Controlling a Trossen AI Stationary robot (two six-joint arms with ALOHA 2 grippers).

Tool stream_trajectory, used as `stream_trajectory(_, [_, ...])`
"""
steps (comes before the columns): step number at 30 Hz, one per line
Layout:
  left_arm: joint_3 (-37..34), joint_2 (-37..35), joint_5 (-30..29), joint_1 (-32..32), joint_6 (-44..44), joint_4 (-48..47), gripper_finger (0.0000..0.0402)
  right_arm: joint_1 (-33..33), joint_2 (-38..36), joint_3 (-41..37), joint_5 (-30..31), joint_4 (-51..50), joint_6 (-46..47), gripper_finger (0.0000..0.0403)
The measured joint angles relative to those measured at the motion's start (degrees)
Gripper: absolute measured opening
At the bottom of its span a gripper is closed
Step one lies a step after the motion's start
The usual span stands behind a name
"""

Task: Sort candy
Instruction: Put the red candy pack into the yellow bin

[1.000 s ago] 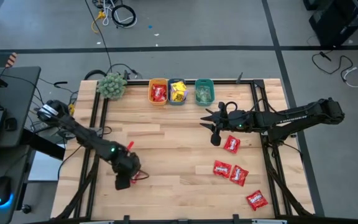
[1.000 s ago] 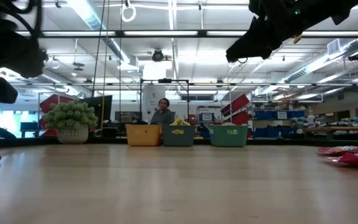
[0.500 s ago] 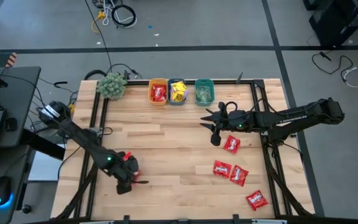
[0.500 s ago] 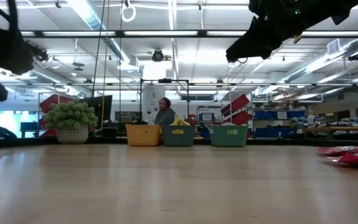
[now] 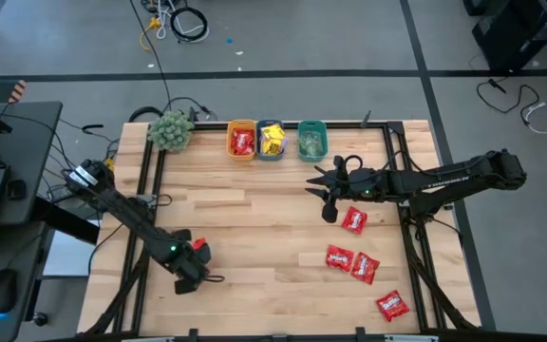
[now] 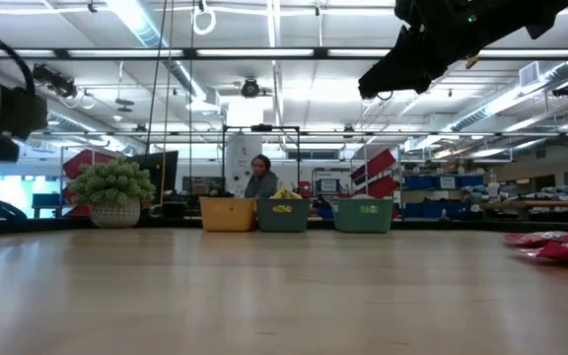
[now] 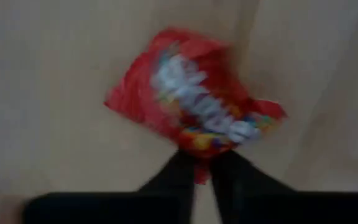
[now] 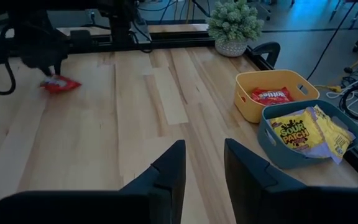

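- The left hand [image 5: 196, 268] is down at the near-left part of the pale wooden plank surface [image 5: 254, 218]. In the left wrist view its two dark fingers [image 7: 179, 177] are pinched close together on the bottom edge of a flat red wrapped candy packet [image 7: 194, 93], which lies against the wood.
- The right hand [image 5: 323, 195] hangs above the middle-right of the surface with its fingers parted and nothing between them. A red packet [image 5: 353, 220] lies just beside it, and three more red packets [image 5: 339, 256] [image 5: 365, 267] [image 5: 392, 305] lie towards the near-right corner.
- Along the far edge stand a small orange plastic bin [image 5: 241, 141] with red candy, a blue bin [image 5: 272, 141] with yellow packets and a teal bin [image 5: 312, 140], beside a fuzzy green plant ball [image 5: 170, 130].
- The wide middle of the surface between the two arms is bare wood, and a black frame rail [image 5: 146, 176] runs along the left side.
- The right wrist view shows the left arm's packet [image 8: 59, 84] far across the boards, and only the low view shows a person [image 6: 258, 177] in the room behind the bins.
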Motion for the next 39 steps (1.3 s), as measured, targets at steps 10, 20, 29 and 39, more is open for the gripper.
stream_trajectory(10, [6.4,-5.5,-17.5,19.7,13.7,-8.2,0.0002,0.0,0.0,0.0,0.0,0.2,0.0,0.0095])
stream_trajectory(20, [6.5,-7.5,-19.0,54.2,40.3,15.0,0.0001,-0.5,0.0,0.0,0.0,0.1,-1.5,0.0094])
stream_trajectory(29, [6.5,-5.1,-7.6,71.1,53.1,29.1,0.0,-0.7,0.0,0.0,0.0,0.1,-1.6,0.0094])
stream_trajectory(39, [6.5,2.1,-3.5,74.5,58.9,33.6,0.0017,-1.0,0.0,0.0,0.0,0.7,-1.5,0.0094])
